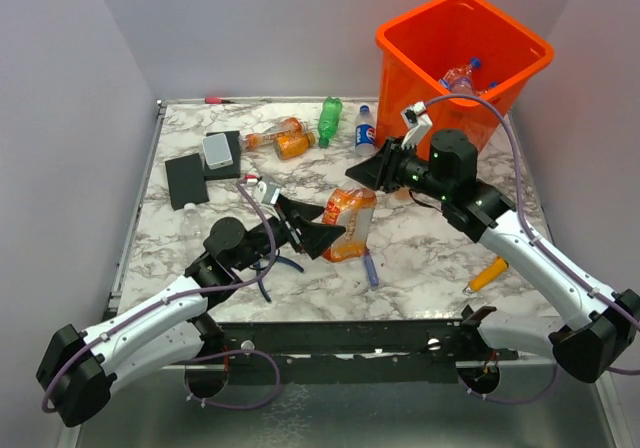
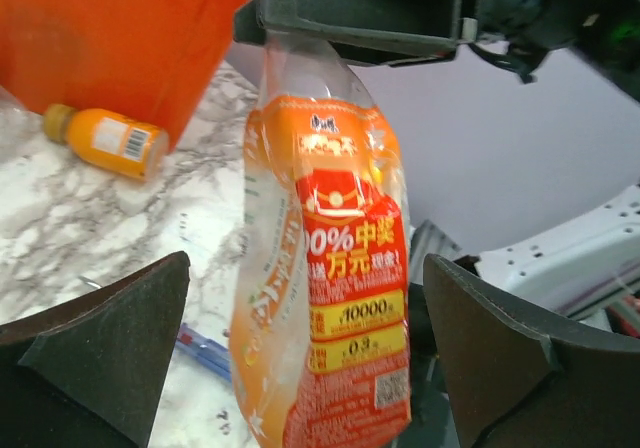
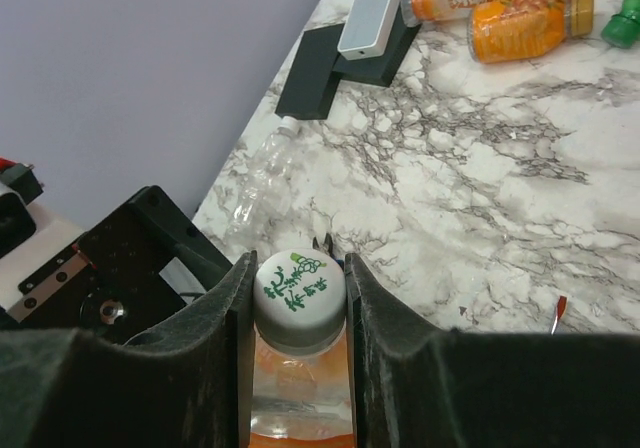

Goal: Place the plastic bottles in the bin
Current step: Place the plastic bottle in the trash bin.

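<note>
Hanging from the right gripper (image 1: 366,174) in the top view, the orange-labelled bottle (image 1: 348,226) sits above mid-table, well short of the orange bin (image 1: 402,70) at the far right corner, which already holds at least one bottle (image 1: 460,73). The left gripper (image 1: 312,229) stands wide open right beside the hanging bottle. My worry is the carry: the bin's rim is high, and a bottle dangling this low could catch it and be knocked loose. A green bottle (image 1: 329,118), a blue-labelled bottle (image 1: 365,130) and two orange ones wait along the far edge; blue-handled pliers (image 1: 268,268) and a blue screwdriver (image 1: 371,268) lie near the front.

From the left wrist, the bottle hangs between the spread fingers (image 2: 100,358) and touches neither. If the right arm swings off sideways, the body could strike one of them. A small orange bottle (image 2: 105,141) lies at the foot of the bin wall.

From the right wrist, the fingers (image 3: 385,313) are narrowed onto the white printed cap (image 3: 298,288) alone — a smooth, round hold with all the weight below it, so I judge that a jerk could twist it or let it slip. A crushed clear bottle (image 3: 262,173) lies near the table's left edge.

The table (image 1: 430,238) is white marble-patterned with grey veins — hard and slick, so a dropped bottle would likely roll. Plain pale lilac walls close in on three sides.
</note>
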Robot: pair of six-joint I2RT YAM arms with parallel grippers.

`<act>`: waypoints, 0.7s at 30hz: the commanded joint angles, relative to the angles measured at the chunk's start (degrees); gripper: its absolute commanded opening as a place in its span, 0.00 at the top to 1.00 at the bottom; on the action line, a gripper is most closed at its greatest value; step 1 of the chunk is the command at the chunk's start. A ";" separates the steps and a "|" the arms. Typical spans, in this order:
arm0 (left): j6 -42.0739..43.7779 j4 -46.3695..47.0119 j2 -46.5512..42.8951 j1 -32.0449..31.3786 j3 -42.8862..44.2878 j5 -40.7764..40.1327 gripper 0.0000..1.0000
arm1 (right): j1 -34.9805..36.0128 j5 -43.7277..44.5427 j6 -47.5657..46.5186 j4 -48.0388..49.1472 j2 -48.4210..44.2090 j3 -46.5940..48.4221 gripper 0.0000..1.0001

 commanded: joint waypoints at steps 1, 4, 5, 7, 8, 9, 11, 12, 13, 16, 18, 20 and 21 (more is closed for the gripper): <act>9.17 -11.87 2.96 -0.12 6.24 -4.55 0.01 | 3.49 10.62 -0.67 -10.17 1.86 4.78 1.00; 12.01 -15.65 6.24 -0.06 9.44 -5.16 0.01 | 5.70 13.84 -0.54 -12.72 3.25 6.97 1.00; 12.76 -16.10 6.84 -0.06 10.04 -5.14 0.01 | 6.11 14.33 -0.50 -13.17 3.50 7.29 1.00; 14.03 -16.38 7.30 -0.07 10.69 -4.03 0.09 | 6.38 14.80 -0.30 -13.74 3.57 7.50 1.00; 14.36 -16.36 7.23 -0.09 10.79 -3.20 0.13 | 6.41 15.09 -0.16 -14.05 3.55 7.59 1.00; 14.71 -16.36 7.23 -0.14 10.77 -2.19 0.17 | 6.41 15.36 -0.11 -14.54 3.49 7.82 1.00; 14.97 -16.38 7.23 -0.16 10.71 0.19 0.32 | 6.38 15.41 -0.10 -15.15 3.46 8.06 1.00; 14.86 -16.39 7.16 -0.14 10.51 1.23 0.41 | 6.39 15.17 -0.04 -15.19 3.35 8.14 1.00; 14.54 -16.35 7.09 -0.13 10.35 2.03 0.50 | 6.41 14.92 0.03 -15.14 3.25 8.12 1.00; 13.87 -15.72 6.84 -0.19 9.61 4.03 0.69 | 6.46 13.90 0.18 -14.70 2.84 7.85 0.97; 13.03 -14.42 6.47 -0.16 8.89 5.37 0.75 | 6.40 12.58 0.05 -13.54 2.10 7.08 0.80; 11.73 -11.84 5.62 -0.16 7.81 6.37 0.79 | 6.41 11.04 -0.59 -12.30 1.06 6.20 0.56; 10.91 -10.50 5.19 -0.07 7.18 6.78 0.80 | 6.40 10.37 -0.69 -11.58 0.32 5.58 0.47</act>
